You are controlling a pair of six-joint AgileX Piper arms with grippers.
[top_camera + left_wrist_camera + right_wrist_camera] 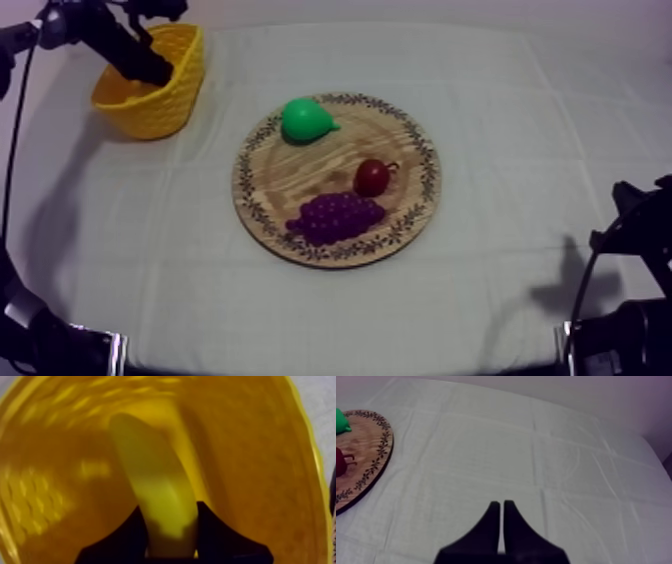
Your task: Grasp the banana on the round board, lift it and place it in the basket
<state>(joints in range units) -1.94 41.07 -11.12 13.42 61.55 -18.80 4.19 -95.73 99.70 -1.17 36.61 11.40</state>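
The yellow banana (155, 486) hangs inside the yellow basket (250, 451), and my left gripper (170, 512) is shut on its near end. From above, the left gripper (158, 70) reaches down into the basket (150, 108) at the table's far left. The round wooden board (290, 175) lies in the middle of the table. My right gripper (501, 504) is shut on nothing, its fingers together as a narrow wedge over bare cloth, to the right of the board (366, 441).
On the board lie a green pear (305, 120), a small red fruit (371, 177) and a bunch of purple grapes (335, 217). The pear (340, 422) sits near the board's far rim, the red fruit just right of the board's centre. My right arm (620, 335) rests low at the right.
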